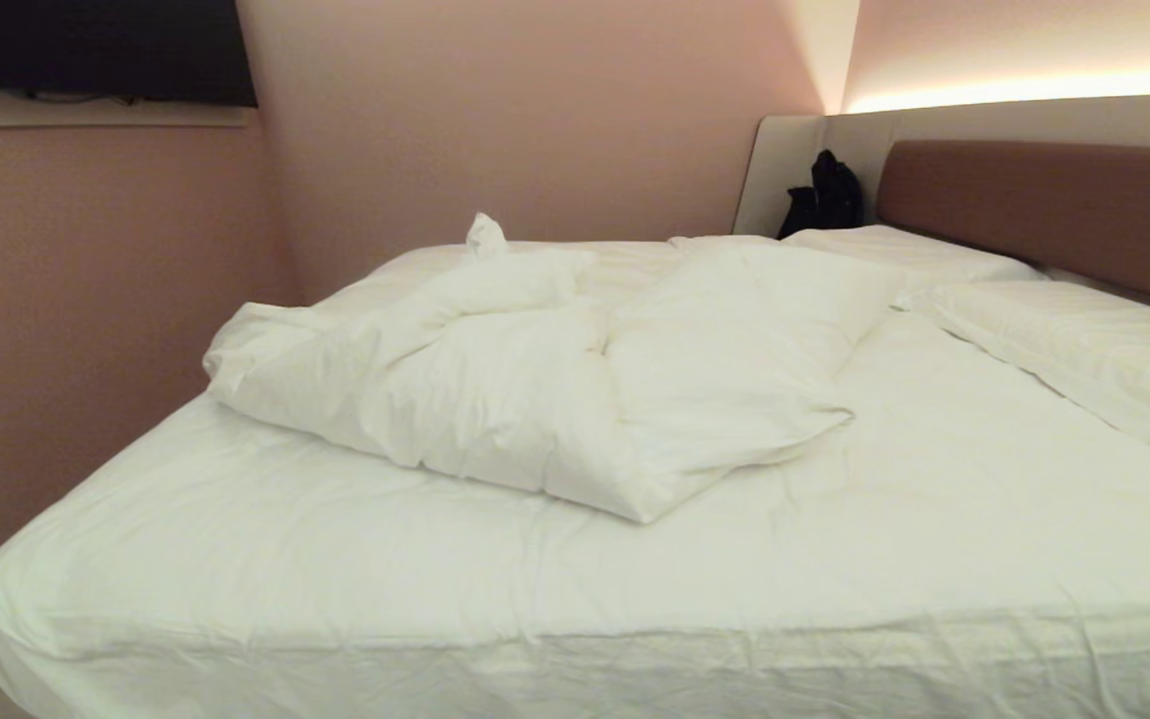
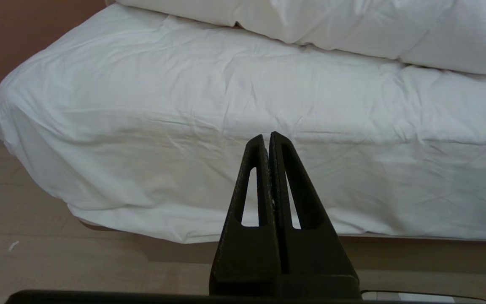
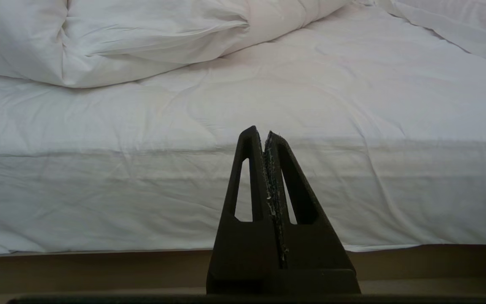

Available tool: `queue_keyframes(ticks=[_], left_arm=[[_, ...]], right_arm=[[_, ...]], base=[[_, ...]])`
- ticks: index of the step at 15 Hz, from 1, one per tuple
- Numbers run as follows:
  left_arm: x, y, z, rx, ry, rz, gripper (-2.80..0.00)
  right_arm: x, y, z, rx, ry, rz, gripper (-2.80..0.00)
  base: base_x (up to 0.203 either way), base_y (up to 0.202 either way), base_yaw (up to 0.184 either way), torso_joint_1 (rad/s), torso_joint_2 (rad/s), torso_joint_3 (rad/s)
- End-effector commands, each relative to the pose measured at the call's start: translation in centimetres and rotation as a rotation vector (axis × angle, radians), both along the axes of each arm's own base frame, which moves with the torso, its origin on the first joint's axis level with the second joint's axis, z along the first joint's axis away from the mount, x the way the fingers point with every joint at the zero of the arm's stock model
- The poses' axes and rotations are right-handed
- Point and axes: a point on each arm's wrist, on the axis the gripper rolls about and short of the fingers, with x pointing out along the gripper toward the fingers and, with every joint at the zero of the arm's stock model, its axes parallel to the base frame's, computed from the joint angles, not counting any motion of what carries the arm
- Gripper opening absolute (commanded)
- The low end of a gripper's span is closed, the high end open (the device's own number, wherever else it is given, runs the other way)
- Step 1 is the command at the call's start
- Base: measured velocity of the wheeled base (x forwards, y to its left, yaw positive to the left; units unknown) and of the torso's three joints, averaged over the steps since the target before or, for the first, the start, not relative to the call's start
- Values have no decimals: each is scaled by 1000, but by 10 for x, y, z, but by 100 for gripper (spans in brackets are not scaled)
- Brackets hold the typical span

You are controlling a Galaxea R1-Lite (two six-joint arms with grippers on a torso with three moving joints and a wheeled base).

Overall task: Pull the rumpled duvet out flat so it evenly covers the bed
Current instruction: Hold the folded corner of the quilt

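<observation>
The white puffy duvet (image 1: 535, 379) lies bunched in a rumpled heap across the middle and left of the bed (image 1: 335, 559), leaving the sheeted near part bare. Its near edge shows in the left wrist view (image 2: 352, 29) and the right wrist view (image 3: 120, 42). My left gripper (image 2: 267, 137) is shut and empty, held low in front of the mattress side, well short of the duvet. My right gripper (image 3: 263, 133) is likewise shut and empty, facing the mattress side. Neither arm appears in the head view.
Two white pillows (image 1: 1084, 340) lie at the right by the reddish-brown headboard (image 1: 1054, 210). A black bag (image 1: 823, 200) sits in the far corner. A pink wall (image 1: 56, 330) runs close along the bed's left side. The platform base (image 2: 175, 249) and pale floor (image 2: 36, 236) lie below.
</observation>
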Motion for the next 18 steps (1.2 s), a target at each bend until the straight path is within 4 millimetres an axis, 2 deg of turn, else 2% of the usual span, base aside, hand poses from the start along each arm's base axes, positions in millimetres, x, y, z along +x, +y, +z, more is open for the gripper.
queue_keyframes(ticks=[1,18], left_arm=[[0,0,0,0,-1,-1,-280],[0,0,0,14,1,-4,-280]], right_arm=[[0,0,0,0,1,0,-280],[0,0,0,0,1,0,-280]], base=[[0,0,0,0,0,0],[0,0,0,0,0,0]])
